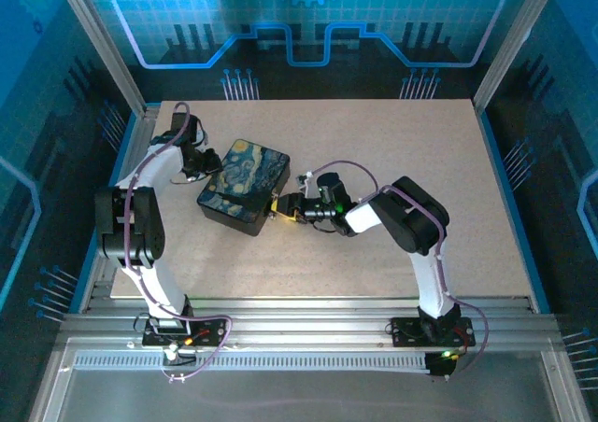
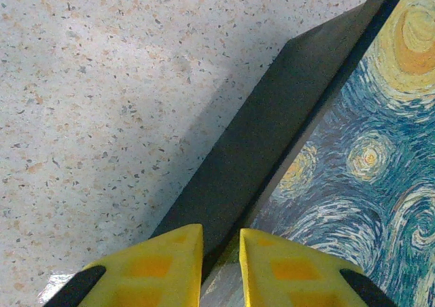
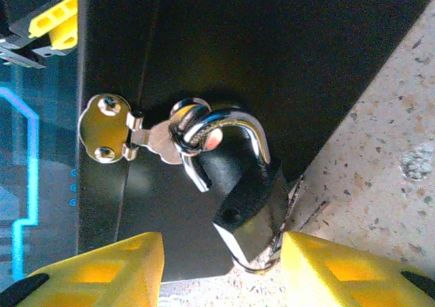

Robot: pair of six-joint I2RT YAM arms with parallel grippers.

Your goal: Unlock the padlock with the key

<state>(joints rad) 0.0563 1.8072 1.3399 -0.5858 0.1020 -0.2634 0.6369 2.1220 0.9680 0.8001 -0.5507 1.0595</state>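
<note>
From above, the box [image 1: 243, 187], its lid printed with a swirling blue and yellow night-sky painting, lies left of centre on the speckled bench [image 1: 392, 142]. The left hand [image 1: 201, 163] is at the box's upper-left edge and the right hand [image 1: 280, 207] at its lower-right corner. The padlock is too small to make out at that corner. In the left wrist view, the left hand [image 2: 221, 236] shows as two yellow fingers [image 2: 170, 269] at the bottom of the frame. They are close together, over the box [image 2: 272, 157] where its dark side wall meets the painted lid, with bare bench [image 2: 102, 117] filling the left. In the right wrist view, the right hand [image 3: 223, 239] is open, its fingers [image 3: 102, 273] wide apart in the lower corners. The padlock [image 3: 251, 212] hangs between them, tilted against the dark box wall [image 3: 272, 49]. Its lower end is just beside the right-hand finger. Its silvery shackle [image 3: 228, 127] passes through the loop of a shiny hasp plate [image 3: 105, 127] at centre left. The shackle's left leg appears to end clear of the body, near a round hole. A pale silvery sliver at the padlock's lower end may be the key [image 3: 257, 263], though I cannot tell for sure
</note>
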